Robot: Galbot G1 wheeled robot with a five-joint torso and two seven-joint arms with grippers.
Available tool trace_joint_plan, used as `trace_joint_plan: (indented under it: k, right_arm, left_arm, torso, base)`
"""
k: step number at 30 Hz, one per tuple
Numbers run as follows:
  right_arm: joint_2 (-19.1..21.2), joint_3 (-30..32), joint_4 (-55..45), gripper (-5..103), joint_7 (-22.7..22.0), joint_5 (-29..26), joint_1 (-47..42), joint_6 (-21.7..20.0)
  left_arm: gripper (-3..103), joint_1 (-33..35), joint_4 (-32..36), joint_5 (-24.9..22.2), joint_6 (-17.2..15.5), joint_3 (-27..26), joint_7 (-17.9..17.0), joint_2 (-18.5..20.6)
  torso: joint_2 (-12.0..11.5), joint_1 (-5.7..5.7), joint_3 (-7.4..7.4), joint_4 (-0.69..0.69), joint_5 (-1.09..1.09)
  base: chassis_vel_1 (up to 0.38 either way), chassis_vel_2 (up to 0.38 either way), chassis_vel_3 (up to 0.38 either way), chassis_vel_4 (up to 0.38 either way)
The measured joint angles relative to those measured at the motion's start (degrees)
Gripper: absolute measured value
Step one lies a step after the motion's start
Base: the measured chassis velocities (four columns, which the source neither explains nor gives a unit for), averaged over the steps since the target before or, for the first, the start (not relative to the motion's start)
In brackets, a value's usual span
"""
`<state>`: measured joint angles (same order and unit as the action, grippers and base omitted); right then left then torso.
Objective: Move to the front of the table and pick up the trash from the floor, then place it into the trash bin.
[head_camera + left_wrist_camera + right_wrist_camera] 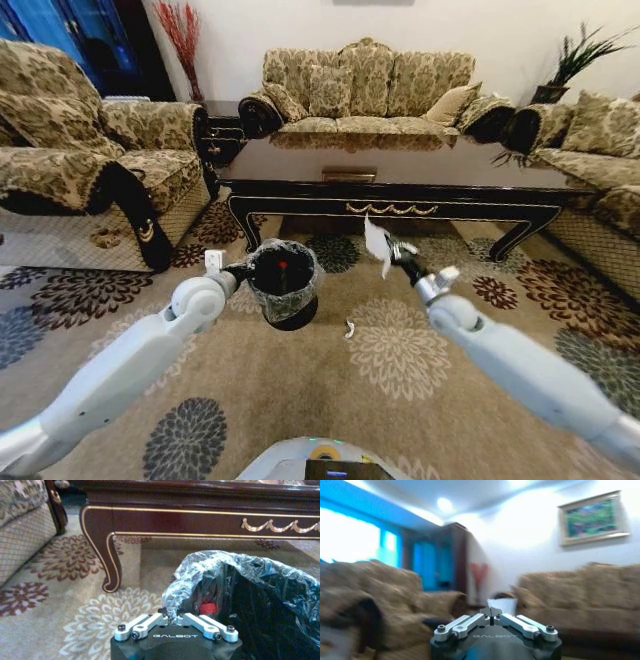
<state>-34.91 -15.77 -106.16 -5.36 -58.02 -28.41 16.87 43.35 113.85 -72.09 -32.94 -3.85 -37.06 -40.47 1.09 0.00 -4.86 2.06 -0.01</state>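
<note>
My left gripper [243,268] is shut on the left rim of the trash bin [283,287], a small black bin with a translucent liner. In the left wrist view the left gripper [172,615] pinches the liner's folded edge, and the trash bin [260,603] holds a red-capped piece [208,608]. My right gripper [393,251] hangs above the floor [400,400] to the right of the bin, shut on a crumpled white paper [376,243]. The paper [502,603] sticks out past the right gripper [491,612]. A small white scrap [349,327] lies on the carpet. The table [400,175] stands just beyond.
Patterned sofas stand to the left [80,150], behind the table [365,90] and to the right [590,150]. The table's curved leg [111,555] is close to the bin. Open carpet lies between my arms.
</note>
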Motion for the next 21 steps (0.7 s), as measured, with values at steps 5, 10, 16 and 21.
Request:
trace_joint_plan:
  k: [5, 10, 16, 21]
  right_arm:
    - [-1.13, -8.87, -4.11, 0, 1.74, -3.52, 12.54, 1.04]
    - [-5.72, -16.74, -3.04, 0, 2.14, -4.01, 19.85, 2.08]
    - [-11.35, -20.96, 0.96, 0, 1.87, -2.93, 21.37, 2.87]
    - [-13.00, -21.35, 4.69, 0, 1.87, -1.07, 20.15, 3.72]
  left_arm:
    - [4, -3.96, -3.79, 0.39, 0.32, 2.62, 1.53, -2.29]
    - [4, -7.90, -8.33, 1.09, 0.55, 5.44, 2.40, -5.25]
    - [4, -11.15, -12.03, 1.20, 0.58, 7.35, 2.87, -9.28]
    - [4, -13.08, -13.19, 0.87, 0.58, 8.37, 3.00, -10.71]
  torso:
    - [0.00, 0.00, 0.00, -0.01, -0.01]
    - [0.00, 0.00, -0.01, 0.00, -0.01]
    - [0.00, 0.00, -0.01, -0.01, 0.00]
    - [0.00, 0.00, -0.01, -0.02, 0.01]
  base:
    - [0.000, 0.000, 0.000, 0.000]
    - [0.000, 0.000, 0.000, 0.000]
    - [0.000, 0.000, 0.000, 0.000]
    - [0.000, 0.000, 0.000, 0.000]
